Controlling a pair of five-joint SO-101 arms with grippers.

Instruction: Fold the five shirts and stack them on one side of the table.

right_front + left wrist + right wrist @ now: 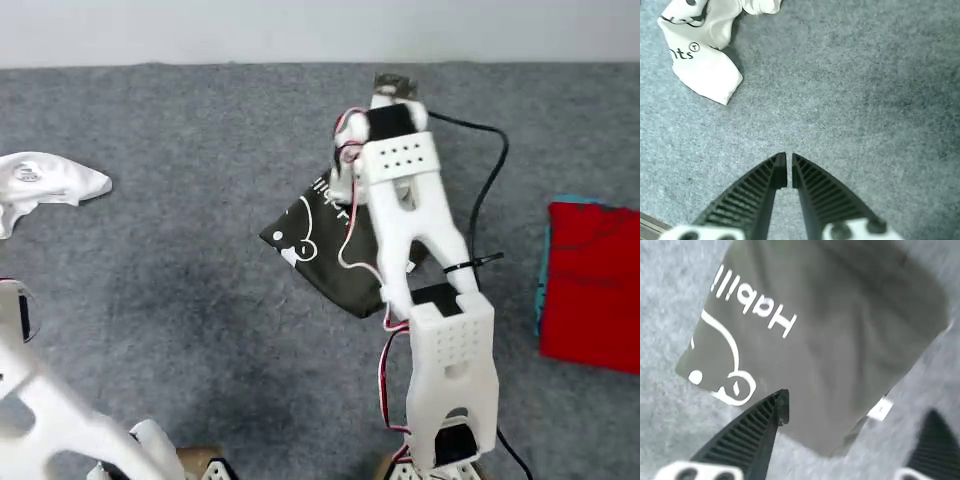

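Black shirt lies under right fingers, spread wide.

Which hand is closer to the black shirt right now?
Right. The right hand is open directly above the black shirt; the left hand is shut, far off toward the white shirt.

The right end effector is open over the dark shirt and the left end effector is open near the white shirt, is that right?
No: the left end effector is shut, as the left wrist view shows. The right end effector is open over the dark shirt, and the white shirt lies near the left one.
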